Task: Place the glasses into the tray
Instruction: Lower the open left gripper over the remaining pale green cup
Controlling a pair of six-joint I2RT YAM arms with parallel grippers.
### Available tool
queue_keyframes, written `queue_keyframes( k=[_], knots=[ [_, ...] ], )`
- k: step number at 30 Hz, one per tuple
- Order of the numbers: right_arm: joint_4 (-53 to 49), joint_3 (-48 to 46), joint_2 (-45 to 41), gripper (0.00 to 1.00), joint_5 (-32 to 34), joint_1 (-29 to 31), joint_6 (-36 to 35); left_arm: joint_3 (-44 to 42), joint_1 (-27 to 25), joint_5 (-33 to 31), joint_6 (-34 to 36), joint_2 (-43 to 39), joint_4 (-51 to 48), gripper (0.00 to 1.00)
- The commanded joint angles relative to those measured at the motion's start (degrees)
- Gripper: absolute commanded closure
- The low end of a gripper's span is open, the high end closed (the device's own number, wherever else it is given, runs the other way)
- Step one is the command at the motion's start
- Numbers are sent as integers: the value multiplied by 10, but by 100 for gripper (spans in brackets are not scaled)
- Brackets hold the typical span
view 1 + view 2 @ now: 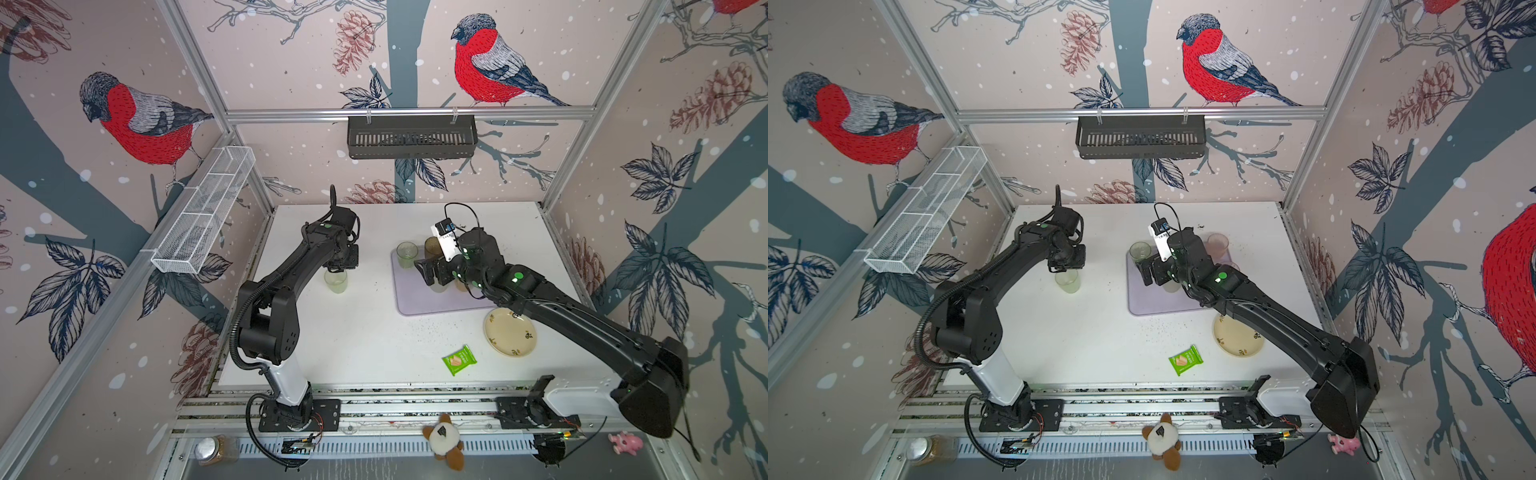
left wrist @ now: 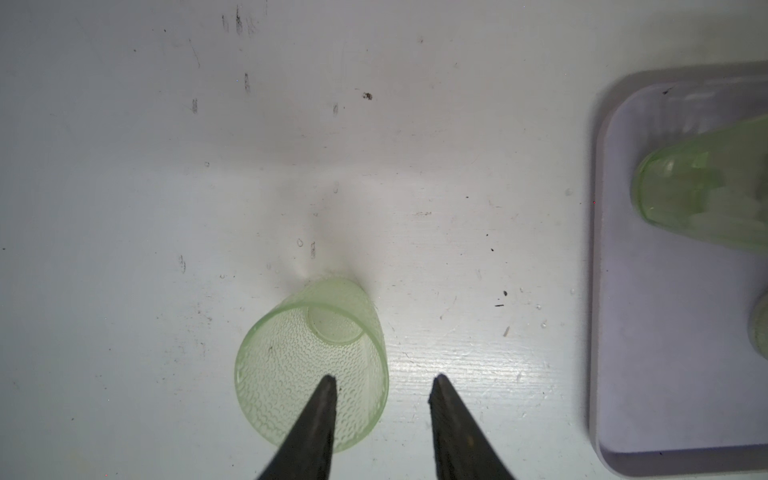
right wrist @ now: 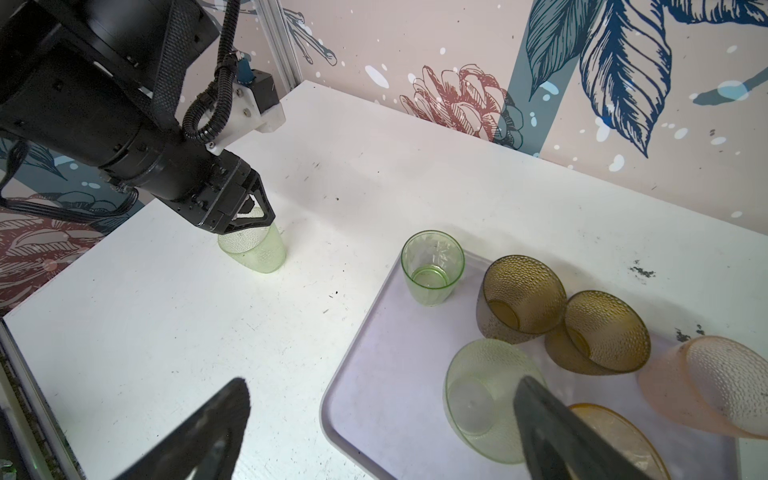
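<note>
A green dimpled glass [image 1: 336, 282] [image 2: 311, 361] stands upright on the white table, left of the tray. My left gripper [image 2: 384, 380] is above its rim [image 3: 253, 249]. One finger is over the glass's mouth and the other off to its right, with a gap still between them. The lilac tray [image 1: 415, 305] [image 3: 374, 399] holds a clear green glass [image 3: 432, 270], two brown glasses [image 3: 519, 299], a pale glass [image 3: 482, 399], a pink glass [image 3: 715, 386] and an amber glass [image 3: 623, 440]. My right gripper [image 3: 382, 384] hangs wide open above the tray, holding nothing.
A cream flowered plate [image 1: 510, 332] lies just in front of the tray, partly under the right arm. A green snack packet [image 1: 459, 360] lies near the table's front edge. A black slotted basket [image 1: 411, 137] and a white mesh basket [image 1: 203, 212] hang on the walls.
</note>
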Motion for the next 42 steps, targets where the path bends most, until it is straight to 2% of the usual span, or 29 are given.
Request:
queue_keyframes(
  k=[1, 27, 42],
  knots=[
    [9, 5, 3, 0, 7, 0, 0, -6, 1, -6, 1, 2, 15, 62],
    [11, 11, 12, 1, 0, -3, 0, -57, 1, 8, -4, 1, 39, 69],
    [11, 13, 15, 1, -2, -3, 2, -59, 2, 10, -4, 11, 45, 72]
  ],
)
